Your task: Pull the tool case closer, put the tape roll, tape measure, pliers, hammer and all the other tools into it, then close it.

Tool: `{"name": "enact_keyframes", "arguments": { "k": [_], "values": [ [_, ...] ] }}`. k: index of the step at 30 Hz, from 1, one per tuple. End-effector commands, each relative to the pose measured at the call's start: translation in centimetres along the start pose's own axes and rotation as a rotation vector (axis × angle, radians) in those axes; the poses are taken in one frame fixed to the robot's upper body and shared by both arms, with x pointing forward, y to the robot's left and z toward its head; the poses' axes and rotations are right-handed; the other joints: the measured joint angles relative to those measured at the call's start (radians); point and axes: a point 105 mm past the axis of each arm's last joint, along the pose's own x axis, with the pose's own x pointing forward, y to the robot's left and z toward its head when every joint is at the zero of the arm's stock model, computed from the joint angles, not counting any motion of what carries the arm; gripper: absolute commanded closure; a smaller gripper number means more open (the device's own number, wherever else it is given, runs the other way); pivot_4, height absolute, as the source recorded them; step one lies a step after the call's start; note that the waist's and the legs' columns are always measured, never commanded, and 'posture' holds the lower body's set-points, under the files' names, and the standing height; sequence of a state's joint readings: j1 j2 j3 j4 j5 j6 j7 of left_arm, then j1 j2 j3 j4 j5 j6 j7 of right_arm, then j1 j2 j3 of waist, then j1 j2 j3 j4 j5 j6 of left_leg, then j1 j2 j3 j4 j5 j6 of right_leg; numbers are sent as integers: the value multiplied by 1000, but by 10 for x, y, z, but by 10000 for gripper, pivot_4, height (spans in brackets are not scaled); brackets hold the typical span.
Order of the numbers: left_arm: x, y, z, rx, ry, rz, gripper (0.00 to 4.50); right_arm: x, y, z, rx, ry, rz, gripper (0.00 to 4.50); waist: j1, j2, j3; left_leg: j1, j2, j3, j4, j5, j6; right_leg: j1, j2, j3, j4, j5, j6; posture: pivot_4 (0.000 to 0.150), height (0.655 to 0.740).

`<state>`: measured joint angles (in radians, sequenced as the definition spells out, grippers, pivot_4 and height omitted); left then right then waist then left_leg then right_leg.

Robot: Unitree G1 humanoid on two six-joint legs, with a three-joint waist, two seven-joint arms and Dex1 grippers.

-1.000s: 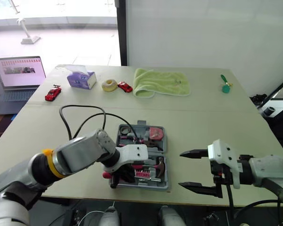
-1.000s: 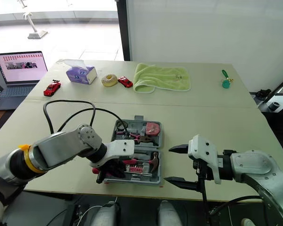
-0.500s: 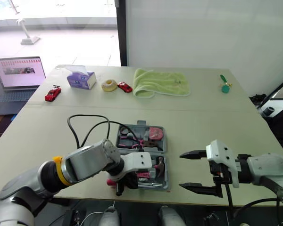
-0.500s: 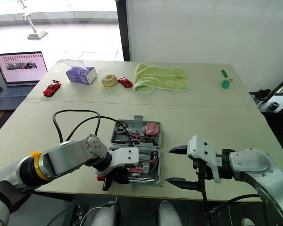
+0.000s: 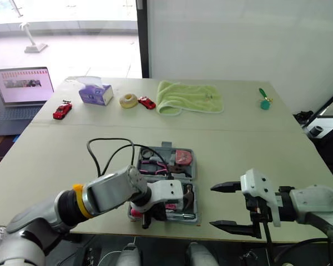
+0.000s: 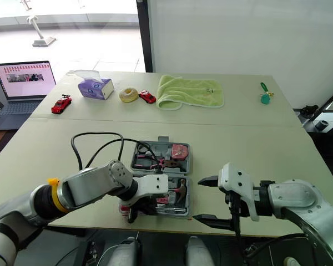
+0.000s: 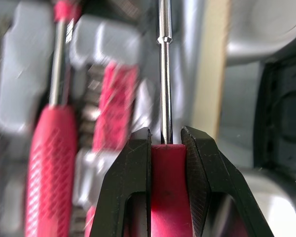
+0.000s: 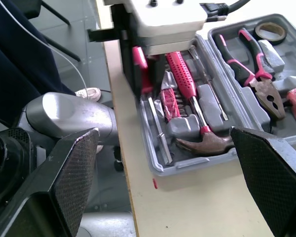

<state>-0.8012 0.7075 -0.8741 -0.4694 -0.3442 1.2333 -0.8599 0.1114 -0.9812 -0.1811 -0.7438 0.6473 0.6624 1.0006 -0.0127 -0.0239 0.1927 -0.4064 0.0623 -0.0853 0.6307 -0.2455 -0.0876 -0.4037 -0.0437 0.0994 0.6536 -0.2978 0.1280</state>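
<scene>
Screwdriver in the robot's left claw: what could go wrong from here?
The left gripper holds the screwdriver over the side of the tool case nearest the table edge. Released off its slot, it might roll to the floor. The black cable trailing across the case could snag the lid at closing.

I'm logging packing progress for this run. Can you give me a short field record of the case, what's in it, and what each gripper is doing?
case: tool case, open, at the table's front edge
contents: hammer, pliers, tape roll, tape measure
left gripper: jaws shut on the red handle of a screwdriver, over the case's near left part
right gripper: jaws open, empty, hovering to the right of the case
closing: not yet done
</scene>
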Motion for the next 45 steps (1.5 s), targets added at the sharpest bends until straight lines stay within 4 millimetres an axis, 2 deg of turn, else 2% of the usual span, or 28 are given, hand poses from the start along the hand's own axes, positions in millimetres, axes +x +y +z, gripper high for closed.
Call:
{"name": "enact_keyframes", "arguments": {
  "k": [1, 7, 18, 20, 22, 26, 27, 30, 33, 38, 39, 40, 42, 45],
  "values": [
    [-5, 2, 5, 35, -10, 9, 41005, -2, 2, 7, -37, -12, -6, 0, 0, 0, 0, 0, 0, 0, 0, 0, 0, 0, 0, 0, 0, 0, 0, 1500, 7400],
    [5, 0, 13, 49, -23, 4, 41005, -1, 4, 4, -26, -4, -6, 0, 1, 0, 0, 0, 0, 0, 1, 0, 0, 1, 0, 0, 0, 0, 0, 1500, 7400],
    [10, 3, 8, 77, -12, 17, 41005, 1, 2, 4, -27, -2, -25, 0, 2, 1, 0, 0, -1, 0, 1, 0, 0, 1, -1, 0, 0, 0, 1, 1500, 7400],
    [8, 5, 7, 87, -9, 24, 30175, 1, 2, 4, -26, 0, -24, 0, 2, 1, 0, 0, 0, 0, 1, 0, 0, 1, -1, 0, 0, 0, 1, 1500, 7400],
    [6, 6, 5, 98, -5, 24, 21522, 1, 1, 4, -26, 0, -23, 0, 1, 1, -1, 1, 0, 0, 1, 0, 0, 2, -1, 0, 0, 0, 1, 1500, 7400],
    [0, 10, 6, 117, -11, 48, 1417, 3, 0, 4, -26, -2, -19, 0, 2, 1, -1, 2, 0, 0, 1, 0, 0, 3, -1, 0, 1, 1, 1, 1500, 7400],
    [-3, 11, 8, 121, -16, 55, 351, 3, 0, 5, -25, -3, -17, 0, 2, 1, -1, 2, 0, 0, 2, 0, 0, 3, -1, 0, 1, 1, 1, 1500, 7400],
    [-10, 16, 10, 131, -28, 81, 351, 5, 0, 5, -23, -5, -14, 0, 1, 1, -1, 3, 0, 0, 2, 0, 0, 5, -1, 0, 1, 1, 1, 1500, 7400],
    [-28, 23, 15, 113, -70, 114, 351, 7, 2, 4, -16, -4, -2, 0, 1, 1, -1, 3, 0, 0, 2, 0, 0, 5, -1, 0, 1, 1, 2, 1500, 7400],
    [-48, 22, 14, 43, -161, 92, 351, 8, 0, 4, -13, -9, -7, 0, -1, 1, -1, 4, 0, 0, 2, 0, 0, 5, -1, 0, 1, 1, 2, 1500, 7400],
    [-51, 23, 15, 27, -185, 93, 4257, 8, 0, 4, -13, -9, -9, 0, -1, 1, -1, 4, 0, 0, 2, 0, 0, 5, -1, 0, 1, 1, 2, 1500, 7400],
    [-54, 23, 13, 6, -202, 88, 5800, 8, 1, 4, -11, -10, -9, 0, -1, 1, -1, 3, 0, 0, 2, 0, 0, 5, -1, 0, 1, 1, 2, 1500, 7400],
    [-60, 22, 11, -30, -278, 71, 13650, 8, 1, 4, -8, -11, -10, 0, -2, 1, -1, 3, 0, 0, 2, 0, 0, 5, -1, 0, 1, 1, 2, 1500, 7400],
    [-59, 20, 4, -19, -391, 66, 29701, 9, 1, 4, -9, -11, -14, 0, -4, 1, -1, 4, 0, 0, 1, 0, 0, 5, -1, 0, 1, 1, 2, 1500, 7400]
  ]
}}
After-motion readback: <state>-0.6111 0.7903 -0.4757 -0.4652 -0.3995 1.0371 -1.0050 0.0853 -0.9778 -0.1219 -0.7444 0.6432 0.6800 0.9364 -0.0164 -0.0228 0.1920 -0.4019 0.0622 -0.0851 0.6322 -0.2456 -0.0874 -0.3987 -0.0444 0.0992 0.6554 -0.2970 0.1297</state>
